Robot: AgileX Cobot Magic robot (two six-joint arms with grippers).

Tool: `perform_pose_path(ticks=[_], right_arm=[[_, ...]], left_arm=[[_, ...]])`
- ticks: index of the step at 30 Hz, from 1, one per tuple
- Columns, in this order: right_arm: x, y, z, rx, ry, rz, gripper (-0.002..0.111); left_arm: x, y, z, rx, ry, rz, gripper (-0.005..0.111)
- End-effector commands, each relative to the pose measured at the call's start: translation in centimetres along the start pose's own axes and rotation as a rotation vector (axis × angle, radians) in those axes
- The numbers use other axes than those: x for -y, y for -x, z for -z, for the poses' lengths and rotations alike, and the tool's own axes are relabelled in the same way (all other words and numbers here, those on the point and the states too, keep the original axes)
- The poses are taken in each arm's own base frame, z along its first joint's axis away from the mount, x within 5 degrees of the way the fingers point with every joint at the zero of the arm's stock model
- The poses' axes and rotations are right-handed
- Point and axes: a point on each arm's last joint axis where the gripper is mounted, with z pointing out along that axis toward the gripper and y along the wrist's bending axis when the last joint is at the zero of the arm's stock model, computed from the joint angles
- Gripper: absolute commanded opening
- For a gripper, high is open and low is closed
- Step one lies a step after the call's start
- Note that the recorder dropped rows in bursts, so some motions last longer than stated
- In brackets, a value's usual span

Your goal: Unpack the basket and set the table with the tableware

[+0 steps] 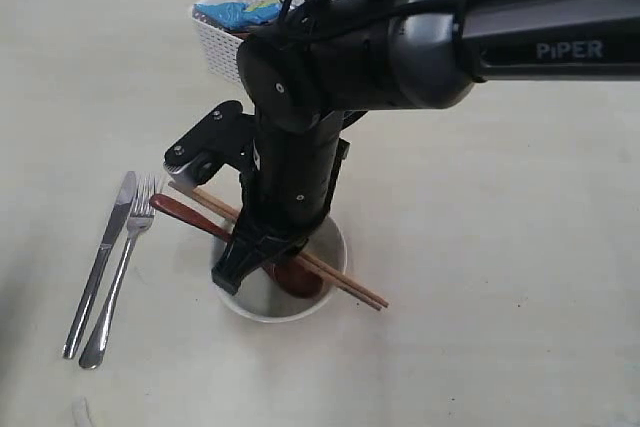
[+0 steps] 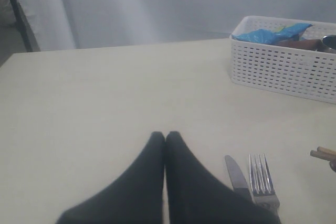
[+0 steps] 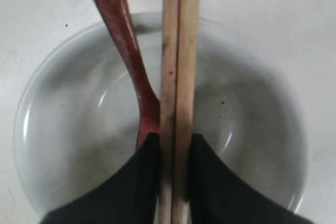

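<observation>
Right gripper (image 3: 174,139): jaws clenched on the chopsticks (image 3: 178,51), one finger pressed against each side of the pair.
Chopsticks lie together across the bowl (image 3: 252,119), both ends past its rim.
Spoon (image 3: 123,35): dark red, head down in the bowl, handle out over the rim, just beside the chopsticks.
Bowl stands on the bench (image 1: 500,247), under the right arm.
Knife (image 1: 100,257) and fork (image 1: 120,267) lie side by side on the bench, left of the bowl and apart from it.
Left gripper (image 2: 165,136): jaws clenched, tips touching, grasping nothing, held level well above the bench.
Basket (image 2: 278,66): upright at the far side of the bench, well apart from the bowl. A blue bag (image 2: 268,34) lies inside it.
</observation>
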Motion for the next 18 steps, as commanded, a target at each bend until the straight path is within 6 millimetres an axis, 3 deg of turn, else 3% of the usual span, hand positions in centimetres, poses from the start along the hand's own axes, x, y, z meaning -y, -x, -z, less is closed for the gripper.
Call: perform_pose_path(ticks=[1,18], right_arm=[[0.33,0.1,0.22,0.008,-0.004,-0.112,0.0],[-0.56,0.17,0.24,0.01,0.016,-0.112,0.0]], left_arm=[[0.01,-0.06,0.0,0.003,0.0,0.005,0.0],[0.01,-0.06,0.0,0.003,0.0,0.005,0.0]])
